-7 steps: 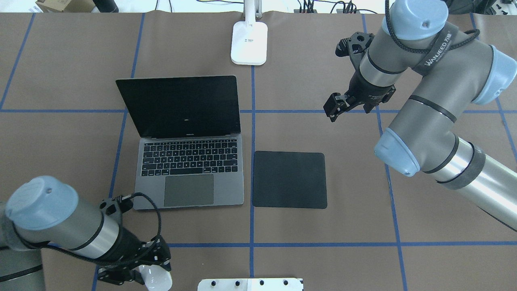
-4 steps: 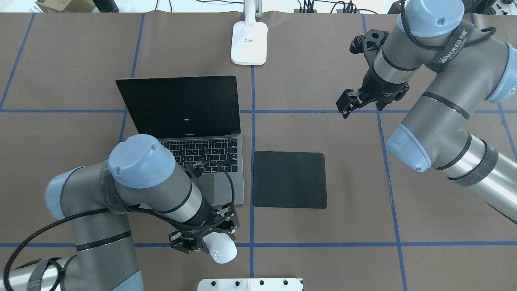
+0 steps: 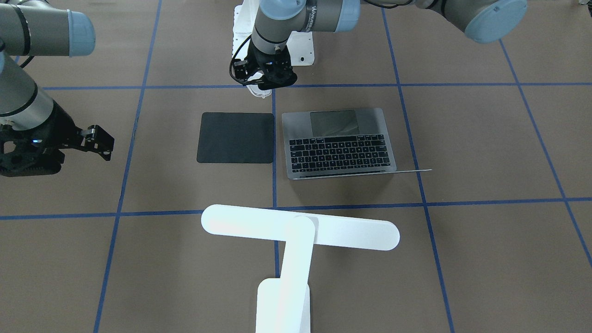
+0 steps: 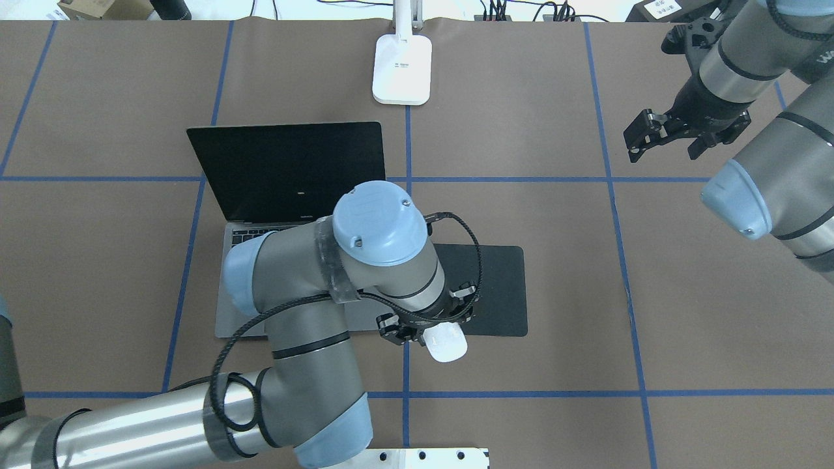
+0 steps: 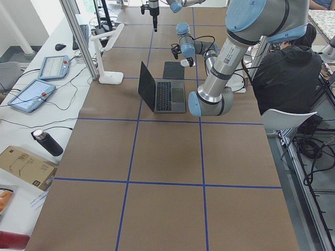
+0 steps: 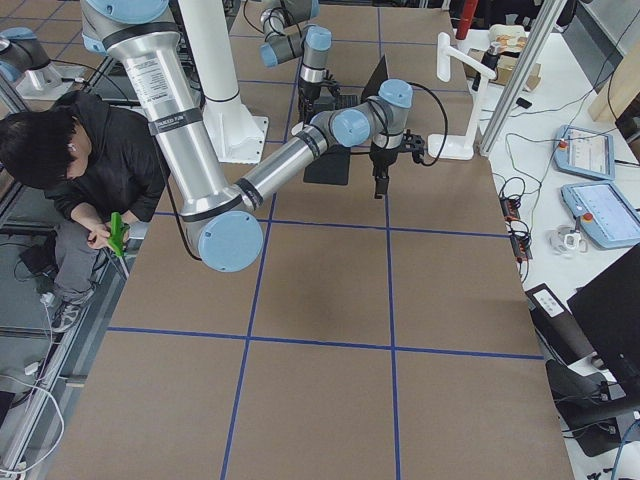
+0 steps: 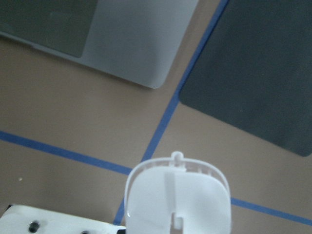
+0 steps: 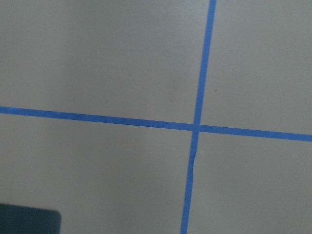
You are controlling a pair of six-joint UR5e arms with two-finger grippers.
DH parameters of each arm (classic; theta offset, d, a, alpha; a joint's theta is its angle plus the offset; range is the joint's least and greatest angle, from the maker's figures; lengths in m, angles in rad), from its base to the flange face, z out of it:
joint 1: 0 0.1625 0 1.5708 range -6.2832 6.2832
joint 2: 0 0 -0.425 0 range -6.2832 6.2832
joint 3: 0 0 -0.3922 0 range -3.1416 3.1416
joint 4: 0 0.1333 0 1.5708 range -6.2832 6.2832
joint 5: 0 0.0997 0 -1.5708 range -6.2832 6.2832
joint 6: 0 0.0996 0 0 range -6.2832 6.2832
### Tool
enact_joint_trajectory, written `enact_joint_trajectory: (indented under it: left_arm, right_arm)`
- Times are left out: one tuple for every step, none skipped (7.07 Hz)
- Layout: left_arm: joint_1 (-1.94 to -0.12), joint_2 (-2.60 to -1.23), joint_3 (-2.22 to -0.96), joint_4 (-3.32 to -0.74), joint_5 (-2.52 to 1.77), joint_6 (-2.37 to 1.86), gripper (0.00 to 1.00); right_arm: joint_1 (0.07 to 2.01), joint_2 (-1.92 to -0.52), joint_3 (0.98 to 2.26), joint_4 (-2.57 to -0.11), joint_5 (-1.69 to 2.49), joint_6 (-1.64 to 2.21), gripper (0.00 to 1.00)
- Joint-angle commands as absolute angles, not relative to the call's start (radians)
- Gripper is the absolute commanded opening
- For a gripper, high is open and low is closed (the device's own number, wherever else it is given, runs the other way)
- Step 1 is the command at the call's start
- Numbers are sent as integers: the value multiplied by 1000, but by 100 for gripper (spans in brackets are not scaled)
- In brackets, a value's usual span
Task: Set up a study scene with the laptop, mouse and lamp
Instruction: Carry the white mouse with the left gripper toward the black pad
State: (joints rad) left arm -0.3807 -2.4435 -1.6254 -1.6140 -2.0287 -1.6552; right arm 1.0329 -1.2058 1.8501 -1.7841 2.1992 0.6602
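At the near edge of the black mat [image 4: 498, 286], left gripper [image 4: 433, 332] clamps the white mouse [image 4: 447, 344]. Light, glossy, probably slippery: grip it across the sides, gently.

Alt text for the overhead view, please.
The left gripper holds the white mouse in the air at the near edge of the black mat, its arm covering part of the open laptop. The lamp base sits top centre; the right gripper hangs open at far right.
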Motion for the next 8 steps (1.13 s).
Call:
enact_joint_trajectory:
  left_arm:
    - [-387,-2578,-1446,-1612,-1935,-1519,39]
    - [-387,-2630,-1358,-1585,-1915,-1462,39]
    - [-391,-2684,-1285,-1566,-1893,-1436,39]
    - [-397,-2732,-1237,-1512,-1893,-1398,39]
    - [-397,-2747,-1201,-1493,-1890,-1366,39]
    - [-397,-2747,-1175,-1493,-1885,-1342,39]
    - [-397,-2750,-1133,-1494,-1887,-1318,39]
    - [-397,-2752,-1123,-1496,-1890,-1309,38]
  right_arm:
    - [1077,-1239,1845,-1786,2210,658,99]
    - [1081,-1246,1844,-1784,2229,658,99]
    - [1081,-1252,1844,-1784,2230,658,99]
    - [1081,-1259,1844,-1783,2232,658,99]
    - [1081,-1259,1844,-1782,2230,658,99]
    - [1081,-1262,1844,-1782,2230,658,99]
    - [1081,-1267,1842,-1781,2230,658,99]
    - [1081,-1267,1844,-1781,2230,658,99]
